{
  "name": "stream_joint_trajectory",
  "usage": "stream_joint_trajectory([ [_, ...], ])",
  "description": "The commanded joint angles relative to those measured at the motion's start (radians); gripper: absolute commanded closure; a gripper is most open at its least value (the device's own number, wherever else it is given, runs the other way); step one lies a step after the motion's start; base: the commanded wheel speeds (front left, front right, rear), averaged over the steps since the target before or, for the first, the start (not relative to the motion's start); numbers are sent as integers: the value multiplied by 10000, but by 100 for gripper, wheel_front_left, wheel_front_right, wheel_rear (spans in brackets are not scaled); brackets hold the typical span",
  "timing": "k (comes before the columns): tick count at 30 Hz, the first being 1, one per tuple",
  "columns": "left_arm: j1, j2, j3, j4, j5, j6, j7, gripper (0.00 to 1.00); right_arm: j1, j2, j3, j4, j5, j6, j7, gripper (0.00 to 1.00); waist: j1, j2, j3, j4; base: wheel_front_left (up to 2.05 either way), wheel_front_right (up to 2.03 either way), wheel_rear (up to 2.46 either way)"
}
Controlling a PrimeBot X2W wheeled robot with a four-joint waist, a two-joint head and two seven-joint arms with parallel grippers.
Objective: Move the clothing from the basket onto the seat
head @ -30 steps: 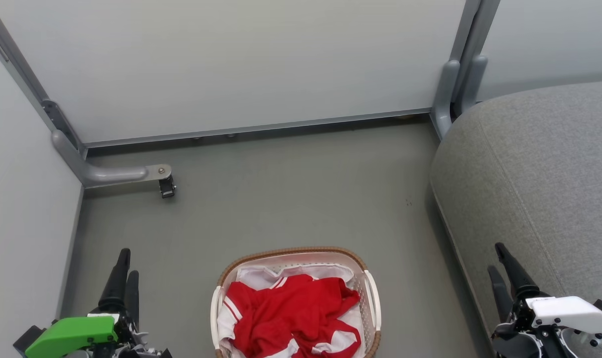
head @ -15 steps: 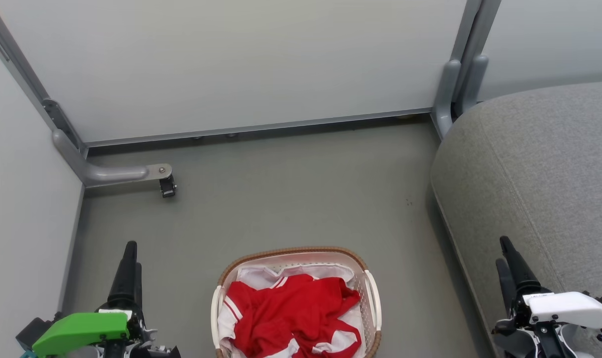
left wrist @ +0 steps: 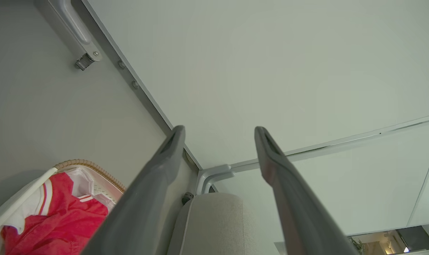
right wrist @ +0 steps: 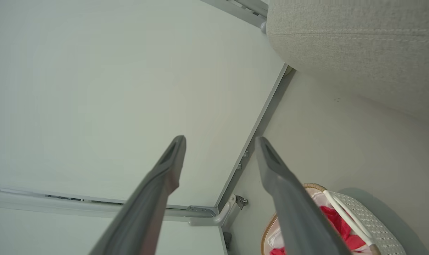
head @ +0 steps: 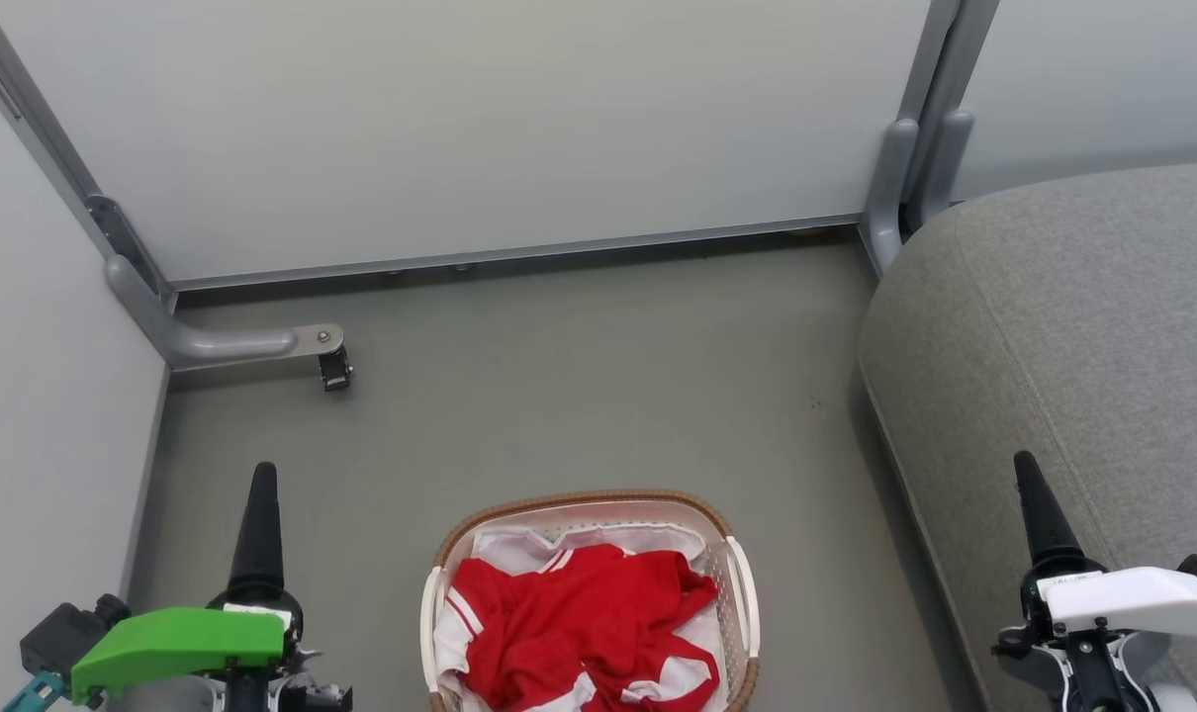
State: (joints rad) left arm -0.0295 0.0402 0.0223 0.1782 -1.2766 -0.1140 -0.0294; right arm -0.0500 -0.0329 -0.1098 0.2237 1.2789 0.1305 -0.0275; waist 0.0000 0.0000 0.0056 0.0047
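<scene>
Lying in the basket [head: 579, 499], clothing [head: 579, 613] sits between the left claw [head: 262, 477] and right claw [head: 1026, 463], both open. Left looks nearer

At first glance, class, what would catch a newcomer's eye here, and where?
The bright red clothing jumps out, heaped in the white basket on the grey floor, bottom centre of the head view. The big grey seat looms at the right. The left gripper and right gripper hover either side of the basket, both open.

Bare floor [head: 598, 396] between basket [head: 579, 498] and seat [head: 1063, 326]
</scene>
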Motion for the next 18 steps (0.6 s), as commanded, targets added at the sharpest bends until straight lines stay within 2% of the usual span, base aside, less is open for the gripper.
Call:
stream_joint_trajectory([
  [1, 30, 53, -83, -241, 430, 43, -98, 0, -19, -97, -5, -261, -383, 1, -111, 0, 0, 0, 4, 2, 0, 0, 0],
  [18, 210, 72, -830, -578, 3674, 426, -669, 0, 131, -120, 309, -561, -3059, 2, -682, 0, 0, 0, 33, 19, 0, 0, 0],
])
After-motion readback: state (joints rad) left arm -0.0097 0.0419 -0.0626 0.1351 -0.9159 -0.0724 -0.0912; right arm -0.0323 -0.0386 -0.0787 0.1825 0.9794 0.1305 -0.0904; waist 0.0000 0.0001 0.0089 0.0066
